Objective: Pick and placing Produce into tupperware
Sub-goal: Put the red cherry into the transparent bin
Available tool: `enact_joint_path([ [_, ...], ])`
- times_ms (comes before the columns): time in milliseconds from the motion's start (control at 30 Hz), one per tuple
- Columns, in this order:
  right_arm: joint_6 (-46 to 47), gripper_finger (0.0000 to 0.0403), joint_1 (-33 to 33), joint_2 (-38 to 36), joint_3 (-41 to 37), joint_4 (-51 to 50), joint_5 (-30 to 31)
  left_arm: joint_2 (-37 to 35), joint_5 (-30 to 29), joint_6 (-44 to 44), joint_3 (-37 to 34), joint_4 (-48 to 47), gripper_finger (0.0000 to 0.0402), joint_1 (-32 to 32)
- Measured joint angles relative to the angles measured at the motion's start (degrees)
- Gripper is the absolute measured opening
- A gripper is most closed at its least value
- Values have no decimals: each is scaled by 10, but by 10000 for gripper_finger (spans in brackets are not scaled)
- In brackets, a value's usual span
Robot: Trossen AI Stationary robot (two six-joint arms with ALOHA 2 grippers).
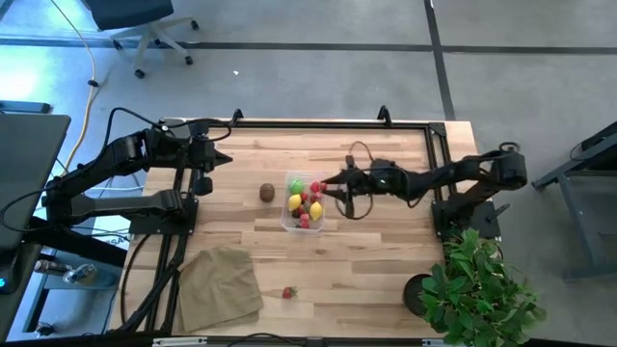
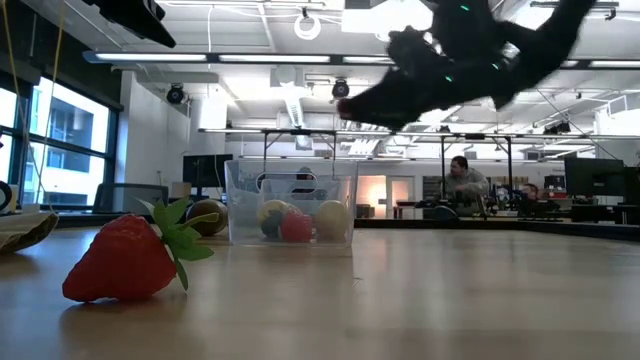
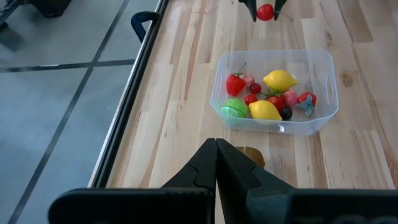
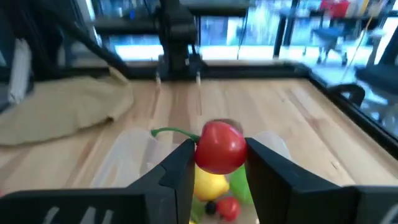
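The clear tupperware (image 1: pixel 286 220) stands mid-table and holds lemons (image 3: pixel 280 80), a green fruit (image 3: pixel 234 108) and small red fruits. My right gripper (image 1: pixel 323 183) hangs above the tub's right end, shut on a red cherry (image 4: pixel 219 146) with a green stem. A brown kiwi (image 1: pixel 266 192) lies on the wood left of the tub. A strawberry (image 2: pixel 125 260) rests on its side near the front edge. My left gripper (image 1: pixel 224 159) waits shut and holding nothing at the far left. My right gripper pinches the cherry's round red body (image 4: pixel 202 152) by its two sides, between the two fingers (image 4: pixel 177 168). The fingers reach in nearly level from the table's right side. The cherry is lifted clear above the tub, its stem (image 4: pixel 171 132) sticking out sideways.
A tan cloth (image 1: pixel 224 281) lies crumpled at the front left. A leafy potted plant (image 1: pixel 477 289) stands at the front right corner. A black frame rail (image 1: pixel 328 122) runs along the table's far edge. The strawberry lies between the tub and the front edge.
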Motion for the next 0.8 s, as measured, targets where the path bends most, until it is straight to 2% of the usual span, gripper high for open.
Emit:
enact_joint_path([
  [200,-37,114,-7,4,195,-373,2,0,0,0,0,0,1,0],
  [300,-64,114,-8,32,307,-555,5,0,0,0,0,0,1,0],
  [433,-81,114,-7,96,450,-746,13,0,0,0,0,0,1,0],
  [600,-87,114,-8,199,585,-907,14,0,0,0,0,0,1,0],
  [800,-103,114,-8,313,706,-1018,10,0,0,0,0,0,1,0],
])
